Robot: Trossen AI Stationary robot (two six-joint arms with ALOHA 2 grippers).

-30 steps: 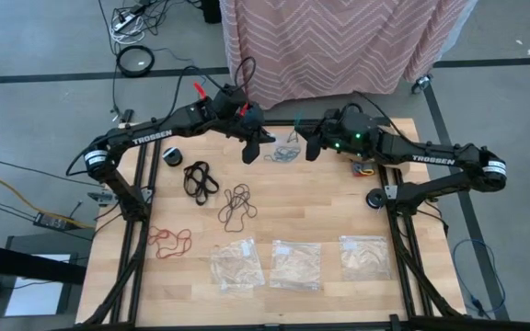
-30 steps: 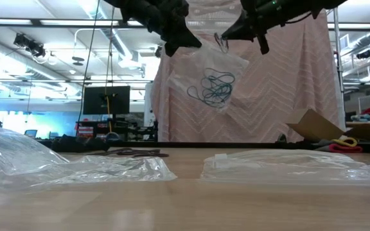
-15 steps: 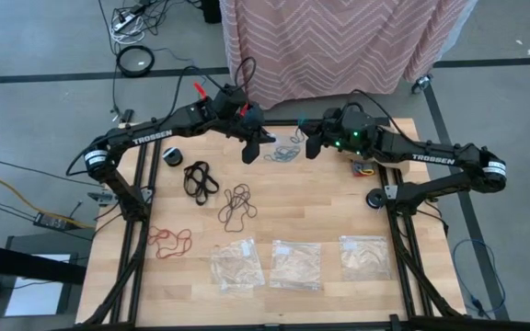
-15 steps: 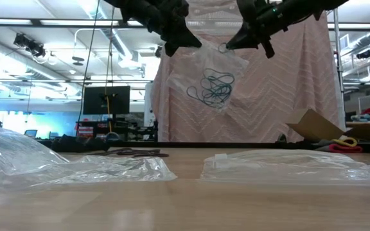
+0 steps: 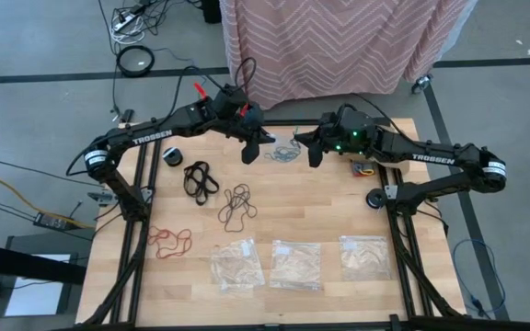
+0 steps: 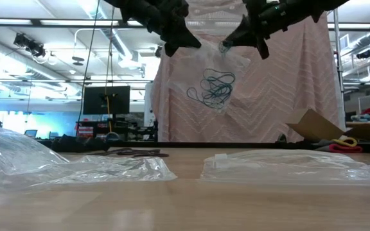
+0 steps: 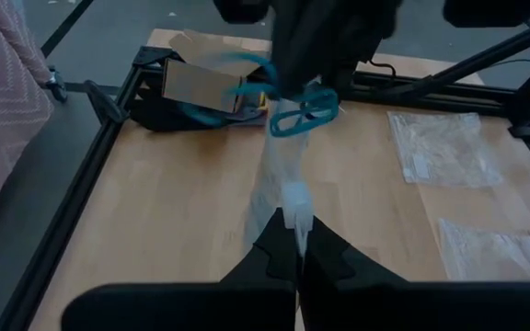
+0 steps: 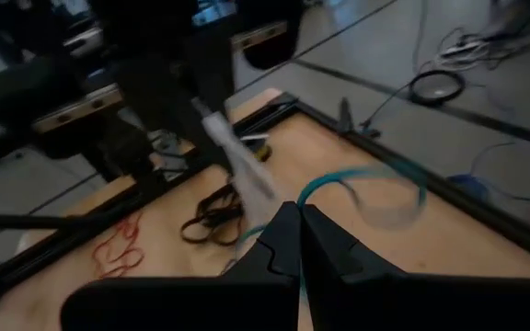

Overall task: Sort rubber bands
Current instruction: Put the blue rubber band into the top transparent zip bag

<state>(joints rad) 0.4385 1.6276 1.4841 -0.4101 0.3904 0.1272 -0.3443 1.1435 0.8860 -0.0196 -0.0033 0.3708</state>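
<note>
Four clear bags (image 5: 236, 265) and four rubber band clusters (image 5: 200, 177).

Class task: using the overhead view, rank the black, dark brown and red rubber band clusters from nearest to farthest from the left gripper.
1. Black rubber band cluster: just table-left of the left gripper, toward the left arm's base.
2. Dark brown rubber band cluster: mid-table, nearer the front; close to the black cluster in distance.
3. Red rubber band cluster: front-left area, clearly farthest.
</note>
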